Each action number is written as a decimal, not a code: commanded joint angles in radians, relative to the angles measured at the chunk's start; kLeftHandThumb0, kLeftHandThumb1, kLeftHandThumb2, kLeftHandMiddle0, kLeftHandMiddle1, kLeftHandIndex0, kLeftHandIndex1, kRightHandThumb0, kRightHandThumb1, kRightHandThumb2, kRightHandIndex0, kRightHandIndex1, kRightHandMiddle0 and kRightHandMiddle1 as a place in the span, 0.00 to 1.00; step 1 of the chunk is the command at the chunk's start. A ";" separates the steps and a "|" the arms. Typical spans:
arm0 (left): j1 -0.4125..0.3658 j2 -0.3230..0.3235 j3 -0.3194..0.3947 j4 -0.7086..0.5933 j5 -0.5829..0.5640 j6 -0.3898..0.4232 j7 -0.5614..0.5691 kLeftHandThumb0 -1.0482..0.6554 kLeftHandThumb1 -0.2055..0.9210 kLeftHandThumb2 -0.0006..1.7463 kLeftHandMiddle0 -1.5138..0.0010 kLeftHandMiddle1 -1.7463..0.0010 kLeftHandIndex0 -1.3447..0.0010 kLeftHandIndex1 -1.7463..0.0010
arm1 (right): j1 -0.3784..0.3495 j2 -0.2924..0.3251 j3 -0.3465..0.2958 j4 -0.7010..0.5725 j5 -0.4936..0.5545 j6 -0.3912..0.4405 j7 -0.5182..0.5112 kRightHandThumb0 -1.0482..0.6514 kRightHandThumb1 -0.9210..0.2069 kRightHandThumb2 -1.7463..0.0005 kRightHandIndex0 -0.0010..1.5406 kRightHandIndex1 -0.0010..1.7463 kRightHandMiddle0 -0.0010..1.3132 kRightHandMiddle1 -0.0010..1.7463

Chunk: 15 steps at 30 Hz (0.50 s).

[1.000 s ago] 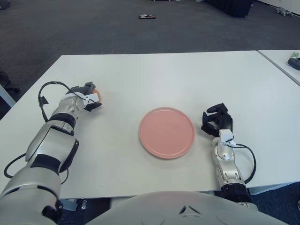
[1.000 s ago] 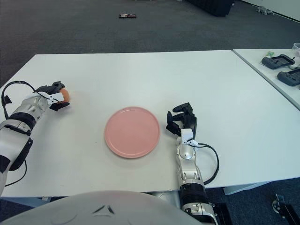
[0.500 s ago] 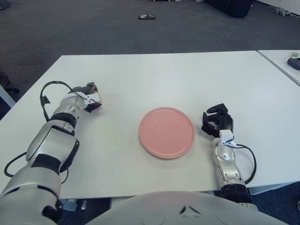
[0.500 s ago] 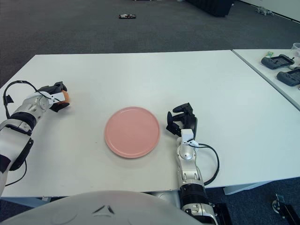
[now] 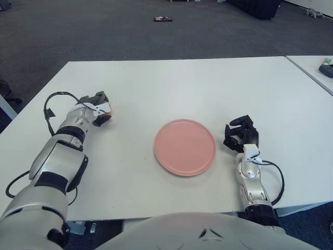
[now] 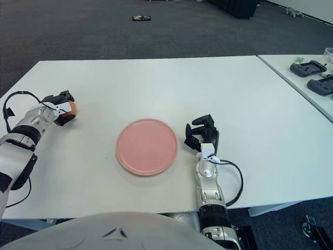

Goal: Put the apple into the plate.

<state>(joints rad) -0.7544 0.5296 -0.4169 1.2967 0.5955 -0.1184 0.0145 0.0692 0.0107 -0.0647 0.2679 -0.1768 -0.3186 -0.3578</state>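
The orange-red apple sits on the white table at the left, mostly hidden by my left hand. That hand's fingers are curled around it, so only a sliver of the apple's right side shows. The empty pink plate lies at the table's middle, well to the right of the apple. My right hand shows just right of the plate, its fingers mostly closed and holding nothing.
A second white table stands at the right with dark devices on it. A small dark object lies on the grey carpet beyond the table. A black cable loops off my left wrist.
My left hand's fingers have closed further over the apple, which showed more plainly between them a second ago. The right hand and plate have not moved.
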 commanded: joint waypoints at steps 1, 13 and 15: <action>0.085 -0.023 -0.028 0.036 0.022 -0.012 0.005 0.60 0.22 0.92 0.48 0.00 0.51 0.05 | 0.024 0.001 -0.007 0.011 -0.004 0.033 -0.003 0.37 0.36 0.38 0.49 0.83 0.34 1.00; 0.118 -0.059 -0.009 0.019 0.011 0.052 0.295 0.61 0.12 0.98 0.38 0.08 0.50 0.00 | 0.022 0.001 -0.007 0.013 -0.003 0.031 -0.001 0.37 0.36 0.38 0.49 0.83 0.35 1.00; 0.122 -0.068 -0.001 0.019 0.002 0.056 0.317 0.61 0.12 0.98 0.37 0.09 0.50 0.00 | 0.022 0.000 -0.007 0.015 -0.003 0.028 -0.002 0.37 0.36 0.38 0.49 0.83 0.35 1.00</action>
<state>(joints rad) -0.6862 0.4877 -0.4187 1.2803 0.5993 -0.0996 0.3244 0.0716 0.0110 -0.0659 0.2652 -0.1769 -0.3134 -0.3582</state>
